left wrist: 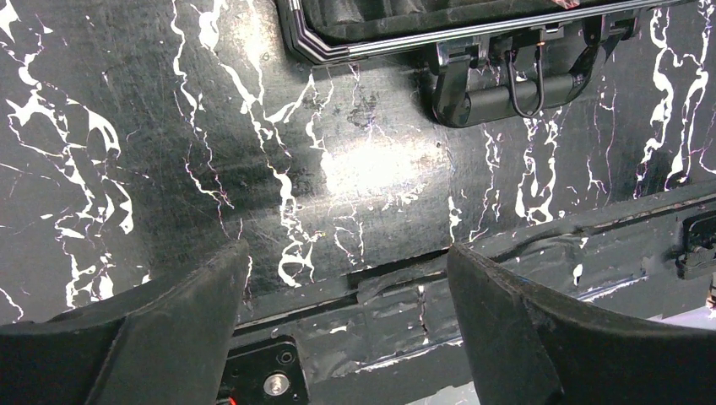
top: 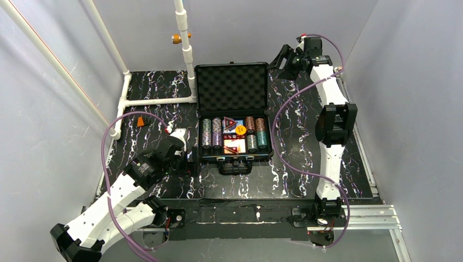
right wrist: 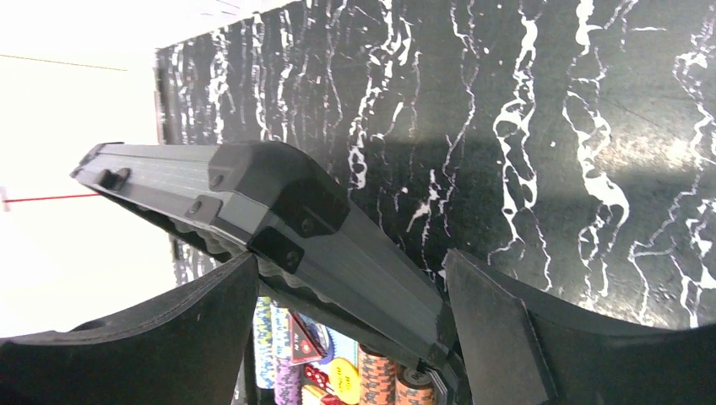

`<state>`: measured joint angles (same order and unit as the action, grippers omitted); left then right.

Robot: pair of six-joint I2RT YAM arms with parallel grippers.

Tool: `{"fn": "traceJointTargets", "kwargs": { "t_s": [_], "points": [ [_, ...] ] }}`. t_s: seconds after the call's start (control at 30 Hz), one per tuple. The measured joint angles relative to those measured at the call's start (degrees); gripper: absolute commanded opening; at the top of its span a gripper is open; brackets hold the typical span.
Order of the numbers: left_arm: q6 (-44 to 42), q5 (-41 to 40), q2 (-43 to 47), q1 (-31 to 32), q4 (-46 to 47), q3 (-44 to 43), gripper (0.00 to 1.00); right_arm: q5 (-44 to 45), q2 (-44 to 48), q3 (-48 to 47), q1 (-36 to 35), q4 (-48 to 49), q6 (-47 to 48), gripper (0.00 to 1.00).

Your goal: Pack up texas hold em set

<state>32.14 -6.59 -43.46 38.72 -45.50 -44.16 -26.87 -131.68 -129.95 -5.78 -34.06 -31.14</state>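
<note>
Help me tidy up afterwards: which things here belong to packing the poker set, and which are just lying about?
Job: black case, chip rows, card decks, orange disc.
Lying about: small orange block, white pipe frame.

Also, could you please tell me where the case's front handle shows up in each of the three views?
Top external: the handle lies at the near edge of the open case, just below centre.
Left wrist: upper right, on the tabletop against the case's front rim.
Right wrist: not in view; the lid, some chips, card decks and the orange disc show.
Shared landmark: the black, white-veined tabletop appears in all three.
</note>
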Motion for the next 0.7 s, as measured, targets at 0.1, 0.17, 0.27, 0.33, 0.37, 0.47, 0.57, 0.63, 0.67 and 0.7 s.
{"fn": "traceJointTargets", "kwargs": {
  "t_s": [0.1, 0.17, 0.27, 0.33, 0.37, 0.47, 0.57, 0.63, 0.67, 0.7],
  "points": [
    [0.11, 0.00, 0.00, 0.00, 0.02, 0.24, 0.85, -3.30, -0.74, 0.00, 0.98, 2.97, -2.40, 0.87],
    [0.28, 0.00, 0.00, 0.00, 0.02, 0.42, 0.85, -5.31, -0.90, 0.00, 1.64, 5.92, -4.76, 0.87],
    [0.46, 0.00, 0.00, 0.00, 0.02, 0.57, 0.85, -8.57, -0.92, 0.15, 2.47, 11.23, -8.09, 0.86],
    [0.48, 0.00, 0.00, 0.00, 0.02, 0.61, 0.85, -10.62, -0.87, 1.29, 2.91, 15.58, -10.14, 0.86],
    [0.48, 0.00, 0.00, 0.00, 0.02, 0.61, 0.85, -11.37, -0.72, 2.58, 3.08, 18.05, -11.17, 0.86],
    [0.48, 0.00, -0.07, 0.00, 0.04, 0.63, 0.85, -11.96, -0.48, 6.51, 3.15, 22.36, -13.94, 0.85],
    [0.46, 0.00, -0.50, 0.00, 0.04, 0.63, 0.84, -10.54, -0.59, 7.52, 3.04, 22.64, -15.76, 0.82],
    [0.46, 0.00, -0.79, 0.00, 0.04, 0.63, 0.84, -9.31, -0.59, 7.41, 2.86, 22.80, -16.48, 0.79],
    [0.46, 0.00, -0.83, 0.00, 0.07, 0.63, 0.84, -8.81, -0.70, 7.15, 2.73, 22.99, -17.00, 0.77],
    [0.48, 0.00, -0.81, 0.00, 0.04, 0.63, 0.84, -8.35, -0.83, 7.06, 2.67, 23.58, -17.73, 0.75]
  ]
}}
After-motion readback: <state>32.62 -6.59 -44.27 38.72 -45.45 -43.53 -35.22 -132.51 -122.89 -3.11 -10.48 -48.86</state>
